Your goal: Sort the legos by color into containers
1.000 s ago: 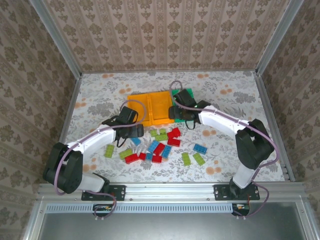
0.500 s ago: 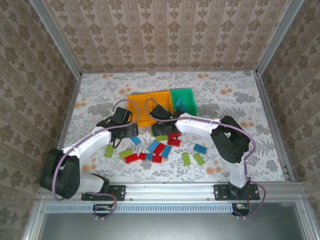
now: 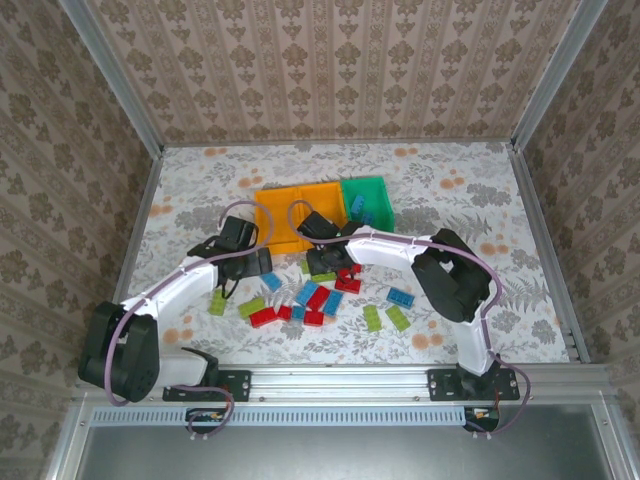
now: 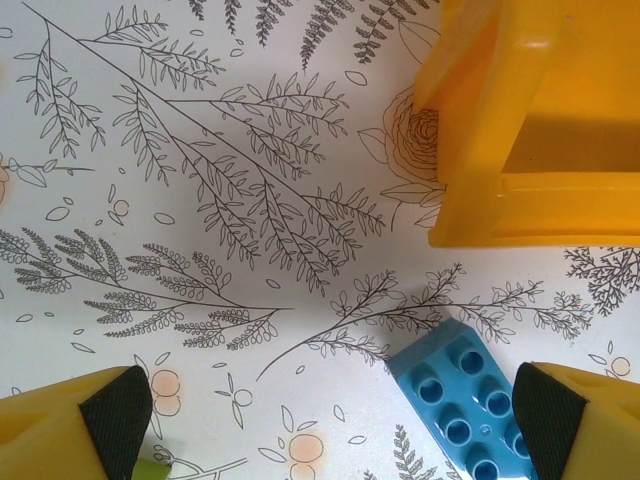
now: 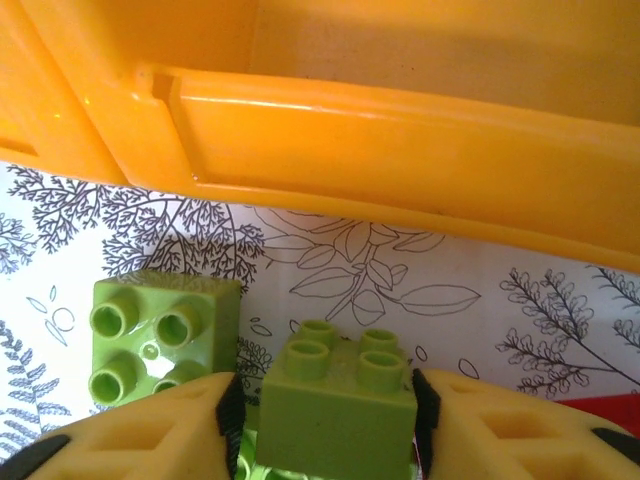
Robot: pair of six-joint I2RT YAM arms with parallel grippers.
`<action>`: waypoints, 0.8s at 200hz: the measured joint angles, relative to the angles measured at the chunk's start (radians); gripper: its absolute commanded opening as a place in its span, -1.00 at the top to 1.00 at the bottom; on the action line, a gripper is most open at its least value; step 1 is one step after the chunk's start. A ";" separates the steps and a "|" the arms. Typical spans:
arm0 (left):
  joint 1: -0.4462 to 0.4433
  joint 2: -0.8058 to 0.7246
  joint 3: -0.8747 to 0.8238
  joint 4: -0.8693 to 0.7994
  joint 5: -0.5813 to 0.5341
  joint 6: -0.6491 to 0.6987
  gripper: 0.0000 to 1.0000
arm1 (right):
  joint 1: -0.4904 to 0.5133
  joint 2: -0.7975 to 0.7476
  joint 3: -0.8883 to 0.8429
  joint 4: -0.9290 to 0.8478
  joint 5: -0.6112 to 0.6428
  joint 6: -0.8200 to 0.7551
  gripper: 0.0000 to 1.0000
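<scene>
Two orange containers (image 3: pixel 275 218) and a green container (image 3: pixel 374 190) stand in a row at mid-table; blue legos (image 3: pixel 357 207) lie in the green one. Red, blue and lime legos are scattered in front of them. My right gripper (image 3: pixel 322 262) is low, just in front of the orange bins. It is closing on a lime green lego (image 5: pixel 338 405), with a pad to each side. A second lime lego (image 5: pixel 160 335) lies to its left. My left gripper (image 3: pixel 243 268) hangs open over the cloth, with a blue lego (image 4: pixel 465 410) close to its right finger.
Loose legos lie near me: red ones (image 3: pixel 263 317), lime ones (image 3: pixel 217 303) at the left, lime (image 3: pixel 372 318) and blue (image 3: pixel 401 297) at the right. An orange bin wall (image 5: pixel 400 140) is close ahead of the right gripper. The enclosure's walls ring the floral cloth.
The right arm swung from the green bin down to the legos in front of the orange bins, and its jaws are closing on a lime lego. The left gripper drifted slightly left.
</scene>
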 measured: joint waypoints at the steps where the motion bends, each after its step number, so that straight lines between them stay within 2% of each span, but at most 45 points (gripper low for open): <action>1: 0.000 0.000 0.000 0.000 0.000 0.000 -0.94 | 0.000 0.000 0.000 0.000 0.000 0.001 0.13; 40: 0.000 0.000 0.000 0.000 0.000 0.000 -0.93 | 0.000 0.001 0.006 -0.003 0.004 0.008 0.29; 107: -0.001 0.000 0.000 0.001 0.016 0.000 -0.93 | -0.023 -0.113 0.030 -0.025 0.028 0.006 0.29; 160: -0.044 0.001 -0.003 0.011 0.031 -0.034 -0.92 | -0.095 -0.057 0.190 -0.014 0.064 -0.021 0.26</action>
